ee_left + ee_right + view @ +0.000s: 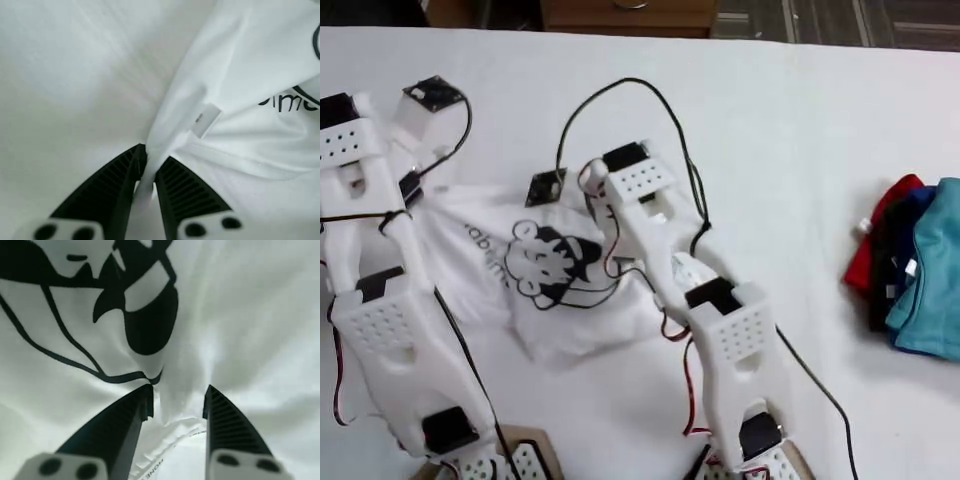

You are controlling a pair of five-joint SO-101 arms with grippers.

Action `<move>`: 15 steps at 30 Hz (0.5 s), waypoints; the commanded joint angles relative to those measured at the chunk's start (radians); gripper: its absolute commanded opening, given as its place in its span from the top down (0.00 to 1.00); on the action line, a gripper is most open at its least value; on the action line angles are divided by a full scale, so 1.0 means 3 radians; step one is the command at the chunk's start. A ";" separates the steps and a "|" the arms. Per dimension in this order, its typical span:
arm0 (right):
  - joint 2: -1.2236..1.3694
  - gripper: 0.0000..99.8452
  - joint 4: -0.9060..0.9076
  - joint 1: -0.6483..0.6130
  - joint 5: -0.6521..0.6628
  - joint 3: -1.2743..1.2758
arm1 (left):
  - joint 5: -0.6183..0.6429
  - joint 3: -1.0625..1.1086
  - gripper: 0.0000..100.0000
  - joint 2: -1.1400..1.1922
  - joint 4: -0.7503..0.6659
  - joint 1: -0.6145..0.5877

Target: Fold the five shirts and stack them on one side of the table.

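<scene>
- pinching with the left gripper [148, 156]: jaws nearly closed on a thin fold at the edge of the white shirt [250, 60], cloth squeezed between the ribbed pads [120, 177]; probably held this way as an anchor, ready to lift or drag that edge over.
- just past the pinch, a small sewn label [206, 119] lying by a seam, with part of some black lettering beyond it.
- standing apart on the right gripper [177, 400]: jaws at a middling gap, straddling a raised ridge of the same shirt without closing on it; seemingly set to take a second hold opposite the left one.
- close beside those tips, the black cartoon print [145, 315], which puts this gripper on the shirt's printed front.
- from above: shirt lying crumpled and partly spread between the two arms, near the front of the table [770, 120], print face up, one arm at its left edge and the other over its right side.
- by judgement: fold barely begun on this one, and likely to need both holds moved together to keep the cloth from bunching.
- well apart, at the right edge: stack of folded shirts [910, 265], red, dark blue and teal, overlapping; presumably parked there to keep the working area free.
- farthest off, beyond the table's far edge, a wooden cabinet [625, 14].
</scene>
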 commanded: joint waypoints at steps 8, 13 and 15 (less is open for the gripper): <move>0.0187 0.82 -0.0090 0.0284 0.0143 -0.0297 | -0.0010 -0.0151 0.98 -0.0031 0.0092 -0.0046; 0.0228 0.93 -0.0090 0.0284 0.0143 -0.0537 | -0.0010 -0.0151 0.98 -0.0031 0.0092 -0.0051; 0.0238 0.99 -0.0090 0.0279 0.0133 -0.0644 | -0.0010 -0.0151 0.98 -0.0031 0.0092 -0.0051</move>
